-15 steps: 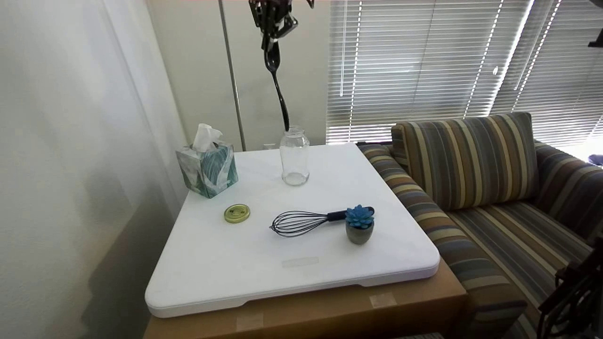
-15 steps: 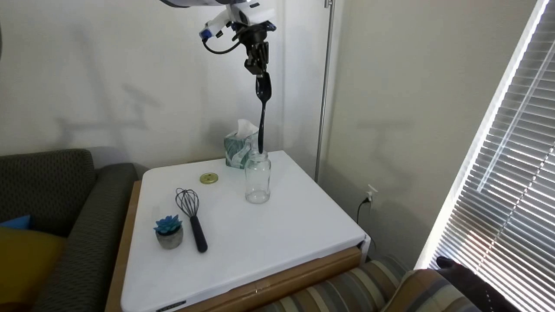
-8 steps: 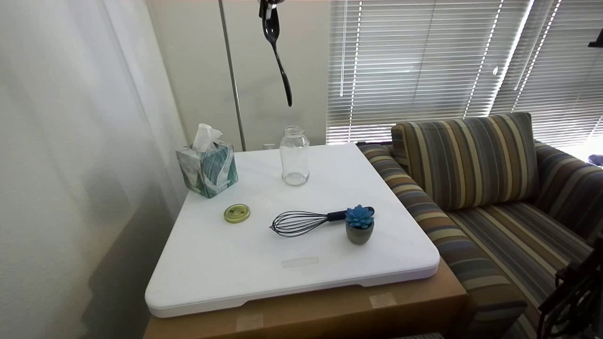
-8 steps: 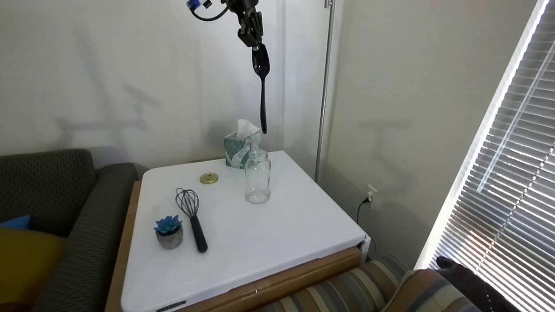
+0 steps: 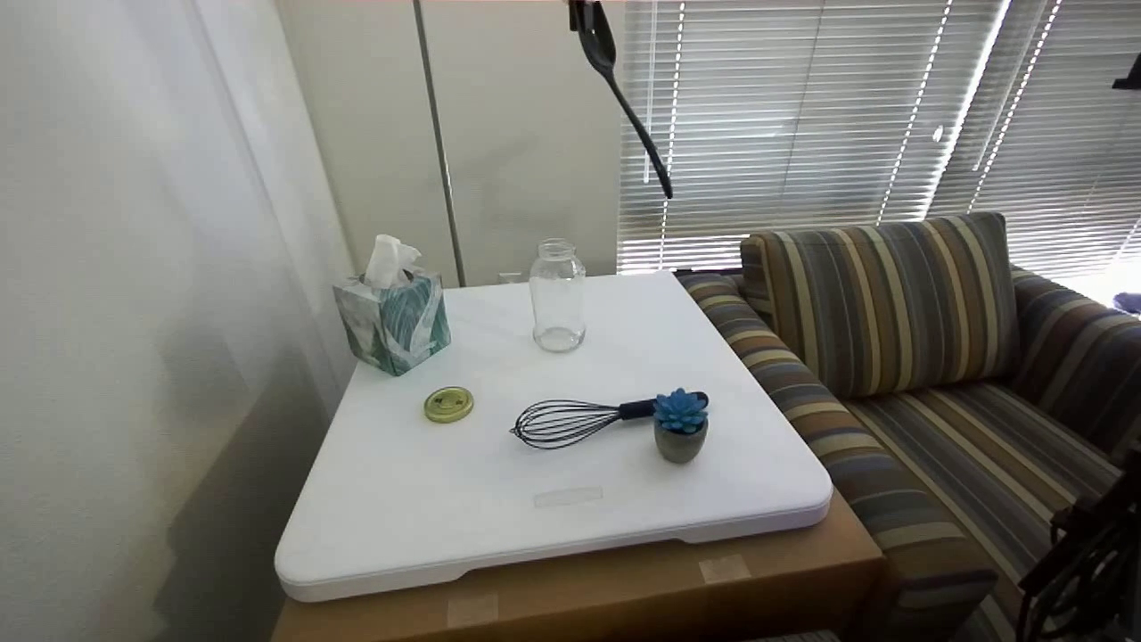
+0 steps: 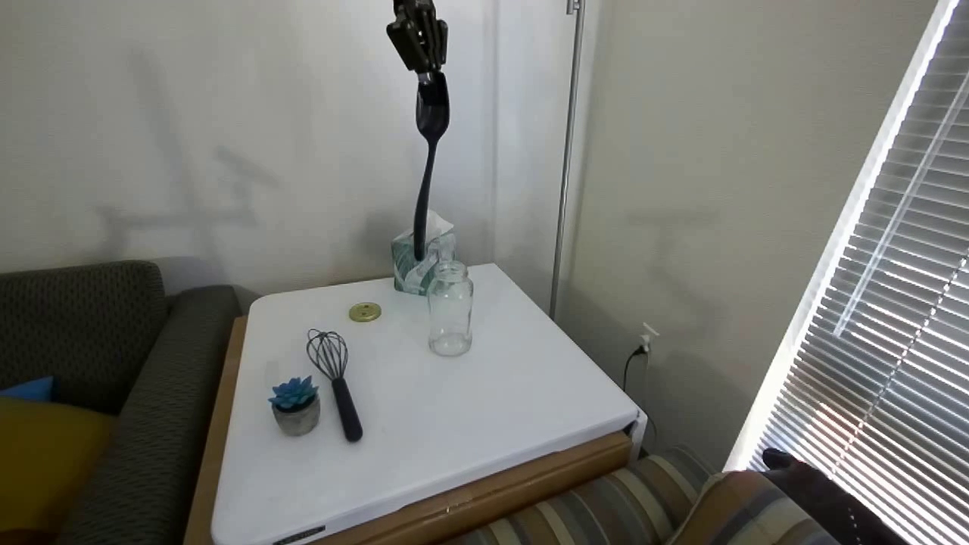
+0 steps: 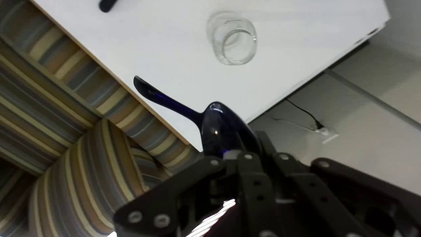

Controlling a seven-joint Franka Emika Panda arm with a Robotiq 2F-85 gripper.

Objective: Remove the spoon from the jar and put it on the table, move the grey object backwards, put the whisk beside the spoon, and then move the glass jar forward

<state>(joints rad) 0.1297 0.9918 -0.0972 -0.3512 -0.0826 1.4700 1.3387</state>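
My gripper (image 6: 433, 72) is shut on the bowl end of the black spoon (image 6: 433, 117), high above the white table (image 5: 428, 526). The handle hangs down at a slant, free of the jar. Only the fingertips show at the top edge of an exterior view, above the spoon (image 5: 599, 45). In the wrist view the spoon (image 7: 218, 131) sticks out from the fingers, handle to the upper left. The glass jar (image 5: 559, 303) stands upright with nothing in it. The whisk (image 6: 347, 409) lies flat beside the grey object (image 6: 297, 418), a small grey pot with a blue succulent.
A teal tissue box (image 5: 401, 325) stands at a table corner by the wall. A yellow-green lid (image 5: 448, 404) lies flat nearby. A striped sofa (image 5: 882, 312) adjoins the table's side, with window blinds (image 5: 802, 116) behind it.
The spoon has risen out of the jar mouth with the gripper, then moved sideways, to the right in an exterior view. Its handle is more slanted. Jar, whisk and pot have not moved.
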